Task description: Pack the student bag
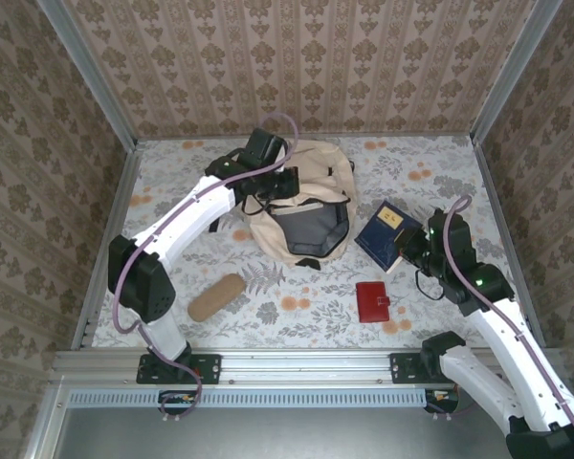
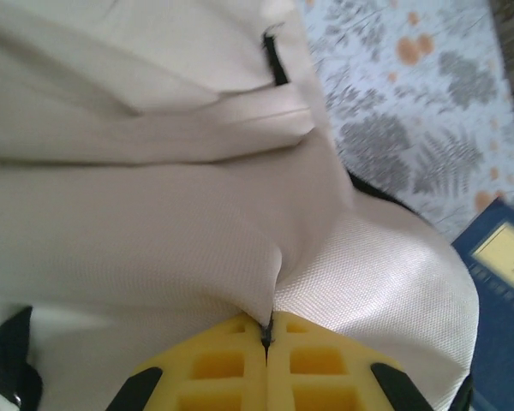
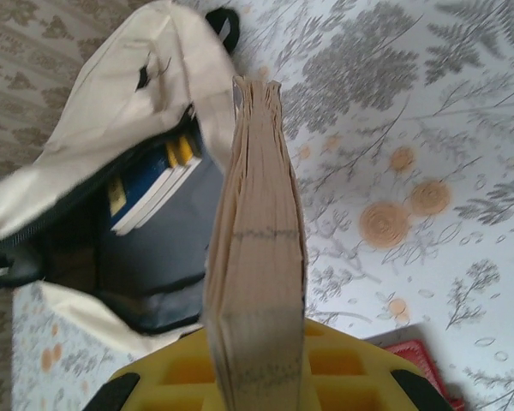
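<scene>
The floral table carries the open student bag mid-back, a tan pouch near-left and a red wallet near-right.

The left gripper has its yellow pads pressed together, a pinched fold of the student bag caught in the seam between them. The bag's cream weave runs in broad creased folds, with a small black tab near the top and a black strap at the lower left. To the right lies the floral table cover (grey ferns, orange blooms), and a blue book sits just beside the bag.
</scene>
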Controlling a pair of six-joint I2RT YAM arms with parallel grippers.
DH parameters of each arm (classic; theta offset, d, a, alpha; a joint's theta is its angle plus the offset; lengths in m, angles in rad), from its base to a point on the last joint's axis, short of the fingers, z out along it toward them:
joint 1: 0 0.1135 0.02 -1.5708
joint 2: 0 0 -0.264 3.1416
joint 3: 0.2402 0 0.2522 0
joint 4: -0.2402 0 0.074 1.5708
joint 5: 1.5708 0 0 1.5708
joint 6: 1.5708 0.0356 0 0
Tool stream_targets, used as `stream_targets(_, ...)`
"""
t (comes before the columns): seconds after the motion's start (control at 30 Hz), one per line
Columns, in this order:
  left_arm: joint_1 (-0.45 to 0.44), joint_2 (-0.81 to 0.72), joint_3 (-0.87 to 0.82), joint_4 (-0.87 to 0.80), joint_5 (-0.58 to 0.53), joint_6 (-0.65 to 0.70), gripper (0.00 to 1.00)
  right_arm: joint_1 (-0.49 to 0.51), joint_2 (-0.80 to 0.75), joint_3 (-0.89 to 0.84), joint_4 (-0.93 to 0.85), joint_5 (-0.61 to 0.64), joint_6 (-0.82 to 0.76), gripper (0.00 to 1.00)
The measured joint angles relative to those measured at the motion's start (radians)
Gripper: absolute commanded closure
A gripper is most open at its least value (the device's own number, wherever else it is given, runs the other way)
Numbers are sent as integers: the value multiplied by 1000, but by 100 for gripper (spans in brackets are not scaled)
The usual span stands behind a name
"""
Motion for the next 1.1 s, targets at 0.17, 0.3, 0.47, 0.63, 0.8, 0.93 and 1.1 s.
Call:
stream_targets(0.17,8,7,22,67,37,-27,100,-9,15,-51,133,-229,63,89)
stream_targets(0.3,10,7,30,106,68,-40,100,-9,96,-145,344,-361,171,89)
stream_targets(0.47,10,7,30,116,103,-41,100,-9,232,-183,554,-375,282,90)
stream_targets(0.63,10,7,30,116,128,-40,100,-9,314,-182,712,-342,333,90)
stream_targets(0.8,11,7,29,115,141,-37,100,-6,338,-180,780,-273,345,90)
stream_targets(0.93,12,7,29,116,146,-38,100,32,440,-179,917,-221,374,91)
stream_targets(1.1,14,7,29,121,154,-53,100,133,636,-155,1057,-108,414,89)
